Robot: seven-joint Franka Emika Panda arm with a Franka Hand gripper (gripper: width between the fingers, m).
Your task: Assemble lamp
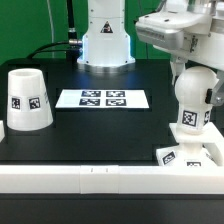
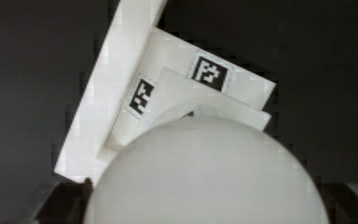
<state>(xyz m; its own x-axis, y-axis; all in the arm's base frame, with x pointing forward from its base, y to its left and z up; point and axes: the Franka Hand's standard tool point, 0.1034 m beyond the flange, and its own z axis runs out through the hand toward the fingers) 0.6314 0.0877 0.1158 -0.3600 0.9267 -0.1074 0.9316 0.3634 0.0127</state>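
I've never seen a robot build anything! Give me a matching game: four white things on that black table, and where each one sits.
Things:
A shade
B marker board
C bulb
D base

Places:
1 lying flat in the middle
2 upright in the gripper, at the exterior view's right
3 directly under the bulb
4 standing alone at the exterior view's left

Pairs: A-4, B-1, C-2, D-3

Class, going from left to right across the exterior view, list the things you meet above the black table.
shade → marker board → bulb stem
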